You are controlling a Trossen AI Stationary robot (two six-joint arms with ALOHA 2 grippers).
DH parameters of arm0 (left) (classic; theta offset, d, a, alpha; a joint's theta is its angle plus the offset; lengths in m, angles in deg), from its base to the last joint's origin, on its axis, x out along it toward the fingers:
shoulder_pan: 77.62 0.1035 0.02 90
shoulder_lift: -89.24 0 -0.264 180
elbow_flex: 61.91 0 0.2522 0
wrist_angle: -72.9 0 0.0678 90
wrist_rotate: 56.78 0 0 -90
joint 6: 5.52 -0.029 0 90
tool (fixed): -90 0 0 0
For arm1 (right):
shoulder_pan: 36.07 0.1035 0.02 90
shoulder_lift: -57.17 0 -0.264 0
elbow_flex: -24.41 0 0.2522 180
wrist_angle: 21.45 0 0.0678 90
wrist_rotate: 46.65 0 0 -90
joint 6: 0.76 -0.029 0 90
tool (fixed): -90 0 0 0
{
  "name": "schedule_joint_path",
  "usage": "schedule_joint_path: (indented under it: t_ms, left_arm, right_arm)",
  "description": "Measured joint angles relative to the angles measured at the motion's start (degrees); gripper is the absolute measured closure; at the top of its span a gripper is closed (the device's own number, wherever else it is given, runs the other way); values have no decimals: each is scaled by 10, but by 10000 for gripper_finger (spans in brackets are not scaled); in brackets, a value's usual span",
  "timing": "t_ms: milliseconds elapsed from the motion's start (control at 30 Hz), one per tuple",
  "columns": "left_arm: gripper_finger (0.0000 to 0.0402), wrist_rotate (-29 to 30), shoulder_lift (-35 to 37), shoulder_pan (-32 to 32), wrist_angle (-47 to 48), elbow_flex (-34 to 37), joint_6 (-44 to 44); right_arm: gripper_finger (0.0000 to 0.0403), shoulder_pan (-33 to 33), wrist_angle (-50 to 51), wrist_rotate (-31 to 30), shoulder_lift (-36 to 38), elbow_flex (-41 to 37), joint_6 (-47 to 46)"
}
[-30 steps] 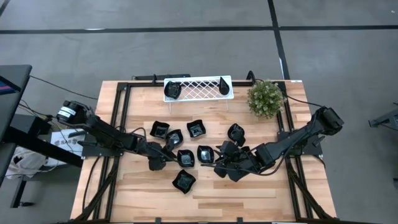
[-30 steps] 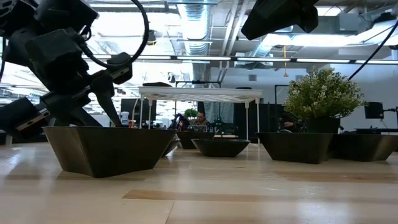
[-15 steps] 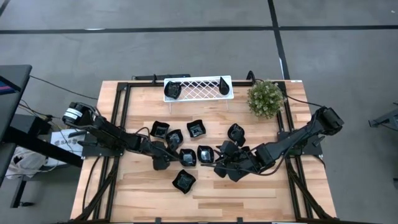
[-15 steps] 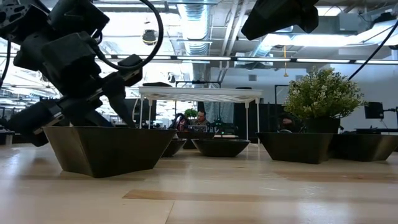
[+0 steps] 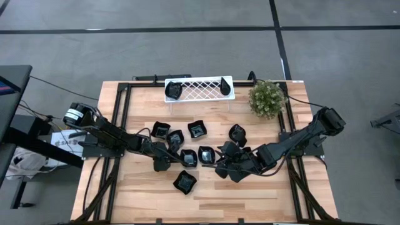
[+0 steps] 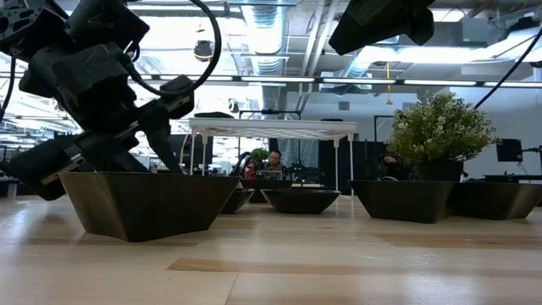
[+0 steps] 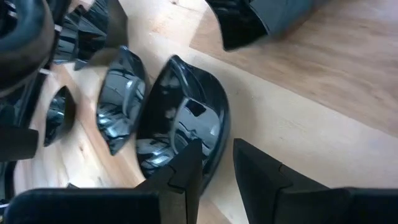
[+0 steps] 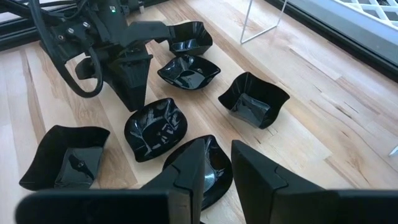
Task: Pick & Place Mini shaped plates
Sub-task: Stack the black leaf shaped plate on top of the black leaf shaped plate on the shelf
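Several small glossy black plates lie in a loose cluster on the wooden table. My left gripper [image 5: 169,161] is low beside a plate [image 5: 187,158] in the middle of the cluster. In the left wrist view it [image 7: 217,167] is open, one finger over that plate's [image 7: 180,118] hollow and one outside its rim. My right gripper [image 5: 219,167] is raised at the right of the cluster. It [image 8: 219,163] is open over the edge of another plate [image 8: 219,179]. Two more plates [image 5: 173,90] [image 5: 225,85] rest on the white lattice tray [image 5: 199,89]. My left gripper straddles the plate's rim [image 7: 215,142] on the side toward the table's left, coming in at a low slant from that side. The plate lies flat on the table. I cannot tell whether either finger touches it. My right gripper hangs over a plate's edge; it does not touch.
A green bushy plant [image 5: 267,99] stands at the far right of the table, next to the tray. One plate [image 5: 185,181] lies alone toward the near edge and fills the low view's foreground [image 6: 140,203]. Bare wood stretches along the near edge. Black frame rails run down both sides.
My left gripper has moved a short way toward the table's right, closing in on the plate in the middle of the cluster, then held still. The plates and my right arm have stayed where they were.
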Motion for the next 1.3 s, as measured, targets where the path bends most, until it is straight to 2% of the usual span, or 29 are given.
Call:
schedule_joint_path:
  t_ms: [267, 1300]
  left_arm:
    - [309, -7, -55, 0, -1, -22, -8]
    - [310, 1, -45, -3, -6, -24, -11]
  right_arm:
    - [329, 0, -2, 0, 0, 0, 0]
    - [329, 1, -1, 14, 0, 0, -15]
